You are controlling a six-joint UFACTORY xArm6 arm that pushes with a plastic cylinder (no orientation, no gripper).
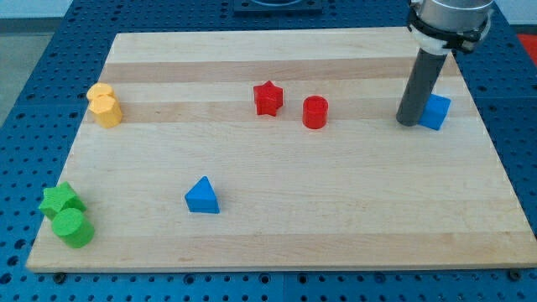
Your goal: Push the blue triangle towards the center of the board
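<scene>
The blue triangle lies on the wooden board at the view's lower left of centre. My tip is far from it, at the view's upper right, right beside the left side of a blue cube. The rod rises straight up from there to the arm at the top right corner. The tip and the triangle are well apart, with the middle of the board between them.
A red star and a red cylinder sit above centre. Two yellow blocks sit together at the left. A green star and a green cylinder sit at the lower left corner.
</scene>
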